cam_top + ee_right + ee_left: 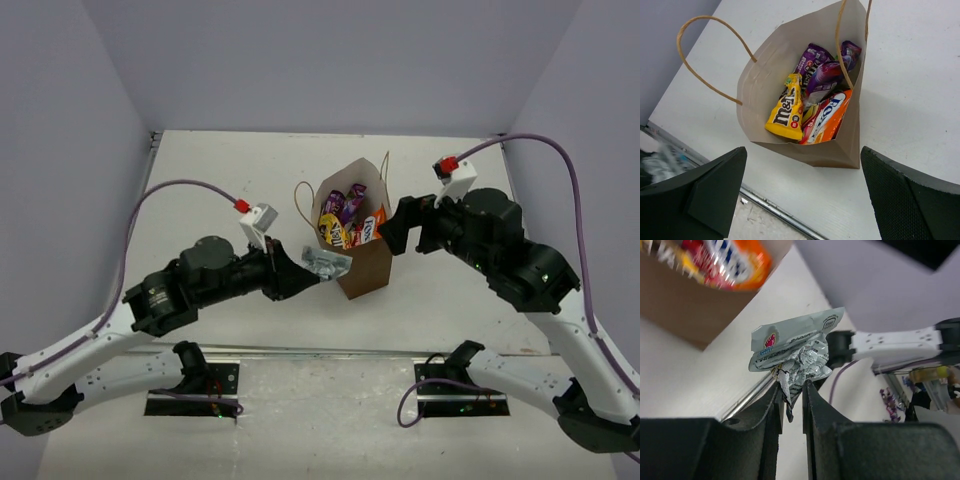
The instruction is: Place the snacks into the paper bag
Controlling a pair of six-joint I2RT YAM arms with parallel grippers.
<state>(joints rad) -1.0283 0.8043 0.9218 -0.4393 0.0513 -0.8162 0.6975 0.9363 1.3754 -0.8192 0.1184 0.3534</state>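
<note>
- Table: white top. No loose snacks show on it in the top view.
- Paper bag: brown kraft, upright at centre of the top view, mouth open, thin string handles flopped out twd 10 and 12 o'clock.
- Left gripper: at the bag's 9 o'clock, clamped on the lower edge of a silver crinkly packet. The rest of the pkt sticks out past the fingertips.
- Right gripper: at the bag's 2 o'clock, jaws spread wide w/ nothing between. Its cam looks at a slant into the bag.
- Silver crinkly packet: in the air just beside the bag's 8–9 o'clock wall, outside the mouth. Can't tell if it touches the wall.
- Step, by my read: carrying the last snack to the bag, so the task is nearly done. Next move needs the pkt lifted above the rim, shifted twd 1–2 o'clock over the opening, then let go. The wide crumpled foil could catch the rim or the near handle.
- Already inside:
  - orange Fox's bag at the 4 o'clock corner
  - yellow M&M's packet at 7 o'clock
  - purple wrappers at 12–1 o'clock
</note>
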